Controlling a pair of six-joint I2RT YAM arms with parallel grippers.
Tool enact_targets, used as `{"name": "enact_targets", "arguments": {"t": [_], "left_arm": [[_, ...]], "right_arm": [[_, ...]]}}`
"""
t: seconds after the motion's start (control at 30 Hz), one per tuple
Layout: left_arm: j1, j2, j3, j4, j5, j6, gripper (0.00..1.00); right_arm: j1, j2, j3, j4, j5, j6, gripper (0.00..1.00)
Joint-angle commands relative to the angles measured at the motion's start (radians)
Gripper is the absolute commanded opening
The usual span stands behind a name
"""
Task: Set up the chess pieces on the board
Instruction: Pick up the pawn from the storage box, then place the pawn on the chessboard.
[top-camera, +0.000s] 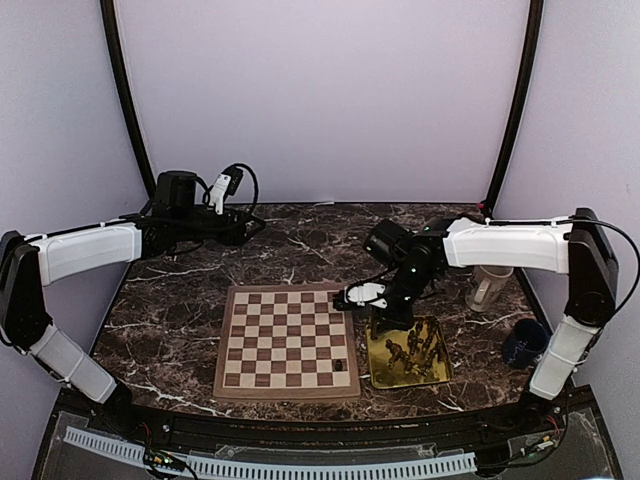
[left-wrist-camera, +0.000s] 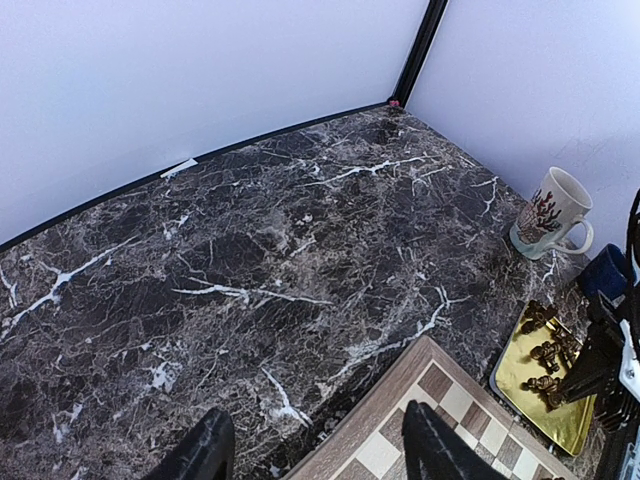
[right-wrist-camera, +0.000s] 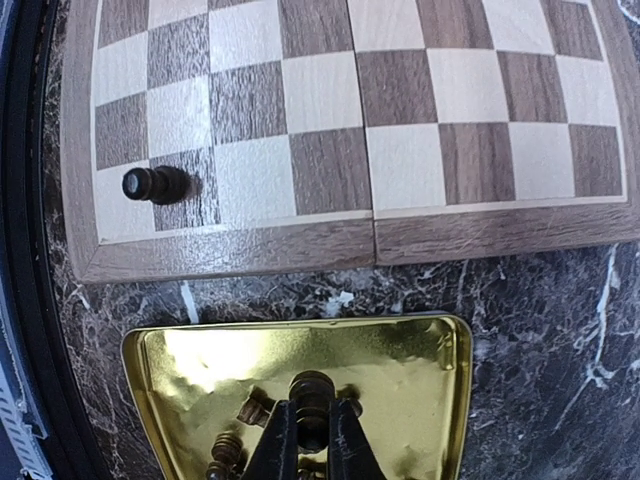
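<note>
Over the shiny gold rectangular metal tray (right-wrist-camera: 440, 345), just right of the board, the right gripper (right-wrist-camera: 312, 420) has its two dark fingers pinched nearly together around one small dark brown chess piece (right-wrist-camera: 313, 388). That piece hangs from the fingers above the other loose dark chess pieces (top-camera: 415, 348) in the tray.

The grip looks narrow and high on the piece, so it may slip or tilt when carried. Neighbouring pieces crowd close and could be nudged or dragged along. The tray's raised rim lies between the tray and the square wooden chessboard of tan and brown squares (top-camera: 287, 340), so a low carry would likely catch it.

One lone dark piece (right-wrist-camera: 155, 185) sits on the edge beside the tray, one square in from the near corner, and a sweep across that corner could knock it. Every other square is bare, leaving wide room to place.

A narrow strip of dark veined marble table (left-wrist-camera: 250, 250) separates tray and board. A white patterned mug (top-camera: 487, 288) and a dark blue cup (top-camera: 522, 342) stand right of the tray, apart from it.

The left gripper (left-wrist-camera: 320, 460) hangs over the far left marble with its fingers spread and nothing between them, well apart from the board.
</note>
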Motion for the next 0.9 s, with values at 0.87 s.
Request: {"name": "enact_targets", "arguments": {"t": [0.87], "left_arm": [[-0.004,-0.026,0.014,-0.007,0.019,-0.008,0.59]], "right_arm": [[0.196,0.330,0.417,-0.091,0.081,-0.005,0.05]]}}
